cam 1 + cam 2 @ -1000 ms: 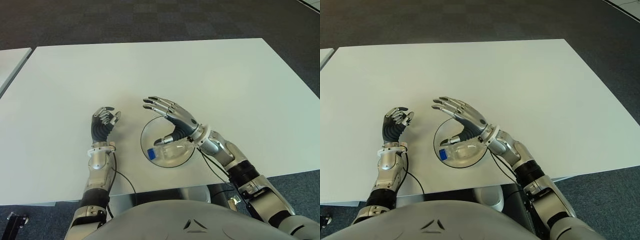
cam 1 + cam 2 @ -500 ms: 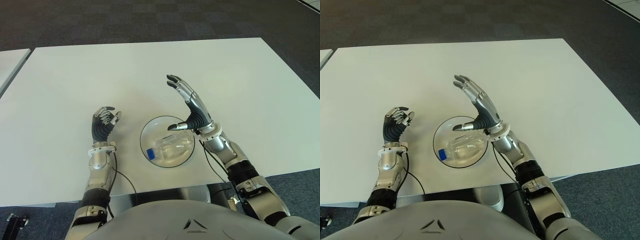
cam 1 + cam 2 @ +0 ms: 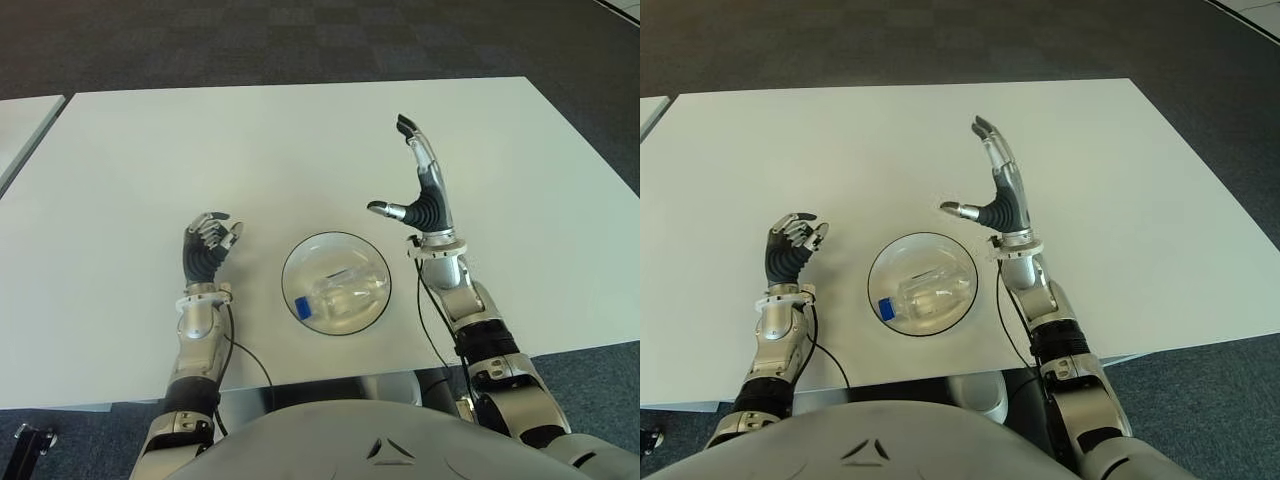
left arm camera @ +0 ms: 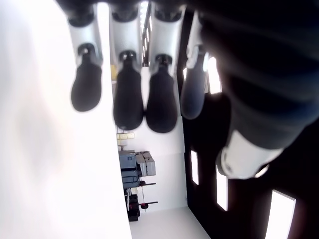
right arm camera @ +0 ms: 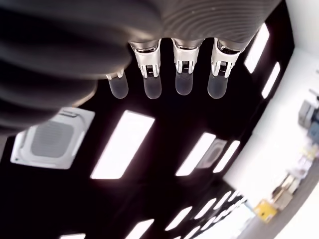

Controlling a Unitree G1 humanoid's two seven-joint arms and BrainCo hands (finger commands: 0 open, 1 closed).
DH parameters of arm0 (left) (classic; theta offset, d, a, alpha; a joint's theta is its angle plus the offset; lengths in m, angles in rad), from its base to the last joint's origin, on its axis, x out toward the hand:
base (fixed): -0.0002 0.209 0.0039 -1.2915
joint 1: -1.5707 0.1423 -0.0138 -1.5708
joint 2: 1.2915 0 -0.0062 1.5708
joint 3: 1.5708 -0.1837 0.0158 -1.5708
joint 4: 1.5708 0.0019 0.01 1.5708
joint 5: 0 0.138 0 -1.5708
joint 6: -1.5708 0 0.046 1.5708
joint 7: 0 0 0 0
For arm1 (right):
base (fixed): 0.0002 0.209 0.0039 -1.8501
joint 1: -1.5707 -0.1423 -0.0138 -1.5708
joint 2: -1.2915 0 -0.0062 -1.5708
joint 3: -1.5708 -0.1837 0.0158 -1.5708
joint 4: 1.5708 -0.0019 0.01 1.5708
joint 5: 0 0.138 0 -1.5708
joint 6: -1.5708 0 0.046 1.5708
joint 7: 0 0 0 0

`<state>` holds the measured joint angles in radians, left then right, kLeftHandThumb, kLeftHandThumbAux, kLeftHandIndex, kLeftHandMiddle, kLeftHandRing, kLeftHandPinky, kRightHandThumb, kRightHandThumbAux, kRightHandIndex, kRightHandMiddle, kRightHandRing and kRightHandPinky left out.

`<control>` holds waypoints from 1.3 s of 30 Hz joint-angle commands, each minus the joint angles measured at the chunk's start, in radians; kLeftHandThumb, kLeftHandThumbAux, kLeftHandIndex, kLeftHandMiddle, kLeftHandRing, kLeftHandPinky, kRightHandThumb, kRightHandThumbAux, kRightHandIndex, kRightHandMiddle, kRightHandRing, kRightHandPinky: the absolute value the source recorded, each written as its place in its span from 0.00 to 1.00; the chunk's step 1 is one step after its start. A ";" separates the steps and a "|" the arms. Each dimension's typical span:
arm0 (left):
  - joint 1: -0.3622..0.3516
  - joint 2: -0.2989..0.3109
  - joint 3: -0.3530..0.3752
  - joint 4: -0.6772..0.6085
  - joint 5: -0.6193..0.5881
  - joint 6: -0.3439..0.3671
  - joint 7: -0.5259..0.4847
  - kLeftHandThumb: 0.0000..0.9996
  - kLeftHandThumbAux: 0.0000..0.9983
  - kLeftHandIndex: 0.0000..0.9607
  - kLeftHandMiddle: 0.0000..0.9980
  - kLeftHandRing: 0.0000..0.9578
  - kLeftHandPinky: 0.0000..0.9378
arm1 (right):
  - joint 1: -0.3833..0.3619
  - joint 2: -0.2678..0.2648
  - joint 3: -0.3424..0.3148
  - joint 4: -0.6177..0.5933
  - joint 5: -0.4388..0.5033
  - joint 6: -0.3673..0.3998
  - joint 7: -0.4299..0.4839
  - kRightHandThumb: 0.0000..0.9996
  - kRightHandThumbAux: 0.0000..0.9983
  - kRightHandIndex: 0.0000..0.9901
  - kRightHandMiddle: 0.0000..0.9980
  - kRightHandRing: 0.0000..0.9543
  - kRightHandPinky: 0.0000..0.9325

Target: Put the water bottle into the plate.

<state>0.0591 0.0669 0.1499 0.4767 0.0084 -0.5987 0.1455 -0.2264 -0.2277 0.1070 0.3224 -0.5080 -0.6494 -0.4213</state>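
water bottle: lying inside plate | right robot hand: right of plate, raised, fingers wide, empty | left robot hand: left of plate, fingers curled, empty | worktop

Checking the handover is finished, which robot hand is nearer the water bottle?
Right, narrowly. The right robot hand is raised open beside the plate holding the water bottle; the left robot hand shows curled on the plate's other side.

A white table stands on a dark carpet floor. A clear round plate lies directly on the table, near its front edge. At the far left, the edge of a second white table shows.
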 commanded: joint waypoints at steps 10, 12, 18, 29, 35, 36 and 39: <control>0.004 0.003 0.003 -0.005 -0.007 0.020 -0.015 0.71 0.72 0.45 0.72 0.73 0.73 | 0.021 0.029 -0.037 0.103 0.026 0.050 -0.067 0.23 0.54 0.00 0.00 0.00 0.01; 0.004 0.005 0.002 -0.002 -0.006 0.013 -0.016 0.71 0.72 0.45 0.72 0.73 0.72 | 0.021 0.032 -0.039 0.113 0.034 0.044 -0.070 0.22 0.57 0.00 0.00 0.00 0.02; 0.002 0.009 0.002 0.007 -0.005 0.004 -0.021 0.71 0.72 0.45 0.71 0.72 0.72 | 0.030 0.040 -0.051 0.136 0.089 0.046 -0.045 0.22 0.65 0.00 0.00 0.00 0.06; 0.000 0.018 0.006 0.016 -0.011 0.012 -0.037 0.71 0.72 0.45 0.71 0.72 0.72 | 0.031 0.064 -0.074 0.225 0.214 0.007 0.026 0.25 0.80 0.02 0.03 0.05 0.18; 0.000 0.017 0.006 0.009 -0.004 0.029 -0.028 0.71 0.72 0.45 0.72 0.73 0.73 | 0.022 0.085 -0.105 0.320 0.311 -0.052 0.087 0.34 0.86 0.21 0.16 0.18 0.31; 0.000 0.017 0.006 0.009 -0.004 0.027 -0.028 0.71 0.72 0.45 0.72 0.73 0.73 | 0.019 0.086 -0.110 0.333 0.317 -0.057 0.091 0.34 0.86 0.23 0.18 0.20 0.32; -0.001 0.018 0.006 0.011 -0.003 0.028 -0.028 0.71 0.72 0.45 0.72 0.73 0.73 | 0.008 0.084 -0.122 0.371 0.326 -0.060 0.095 0.32 0.92 0.31 0.30 0.29 0.37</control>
<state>0.0589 0.0808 0.1513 0.4789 0.0020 -0.5856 0.1213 -0.2031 -0.1513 0.0021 0.6473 -0.2093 -0.6982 -0.3386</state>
